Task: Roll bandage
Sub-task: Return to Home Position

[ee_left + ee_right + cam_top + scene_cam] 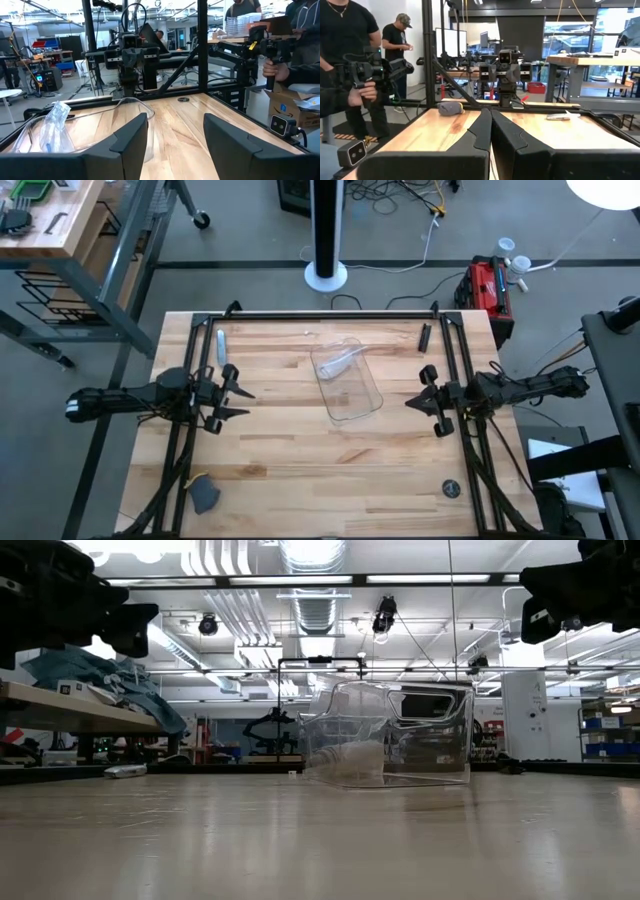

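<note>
Wooden worktop (280, 470): clear tray (358, 398) at centre, bandage (338, 363) inside it, sealed in clear bag (54, 127). Left hand (245, 403) wide, left of tray; right hand (411, 402) pinched closed, right of tray. Bandage likely light, soft; bag slippery, so pinch mid-roll.

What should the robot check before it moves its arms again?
1. The bandage lies inside the clear tray: ok.
2. The wrapper around it is sealed: cannot tell.
3. The tray sits flat on the table: ok.
4. The left gripper is open, empty and apart from the tray: ok.
5. The right gripper is shut on nothing and apart from the tray: ok.
6. The person's hand beside the table is out of the arms' way: ok.
</note>
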You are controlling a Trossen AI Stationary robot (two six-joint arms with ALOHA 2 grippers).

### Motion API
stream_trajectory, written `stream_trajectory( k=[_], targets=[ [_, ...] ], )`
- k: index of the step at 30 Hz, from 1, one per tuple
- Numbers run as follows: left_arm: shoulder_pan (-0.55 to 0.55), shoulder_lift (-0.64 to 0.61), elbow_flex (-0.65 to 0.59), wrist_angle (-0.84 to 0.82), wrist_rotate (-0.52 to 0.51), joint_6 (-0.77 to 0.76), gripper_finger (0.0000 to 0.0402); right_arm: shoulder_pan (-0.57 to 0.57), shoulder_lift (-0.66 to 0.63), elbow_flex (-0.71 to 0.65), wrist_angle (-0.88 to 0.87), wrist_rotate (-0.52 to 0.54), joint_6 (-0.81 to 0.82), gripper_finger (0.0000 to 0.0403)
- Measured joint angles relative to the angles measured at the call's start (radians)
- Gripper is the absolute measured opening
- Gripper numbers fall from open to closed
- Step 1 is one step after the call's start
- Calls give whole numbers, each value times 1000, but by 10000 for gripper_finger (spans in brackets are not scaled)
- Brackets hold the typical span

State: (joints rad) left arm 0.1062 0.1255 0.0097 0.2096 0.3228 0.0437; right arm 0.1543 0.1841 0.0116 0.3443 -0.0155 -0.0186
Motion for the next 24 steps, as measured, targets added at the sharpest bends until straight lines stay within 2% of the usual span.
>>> stream_trajectory(
  k=[13,18,24],
  targets=[
    [0,54,0,-1,0,0,182,0,2,-1,1,0,-14,2],
    [0,84,0,-1,-1,0,171,0,7,-1,0,-1,71,2],
    [0,121,0,0,-1,0,157,0,7,-1,1,-1,97,2]
  ],
)
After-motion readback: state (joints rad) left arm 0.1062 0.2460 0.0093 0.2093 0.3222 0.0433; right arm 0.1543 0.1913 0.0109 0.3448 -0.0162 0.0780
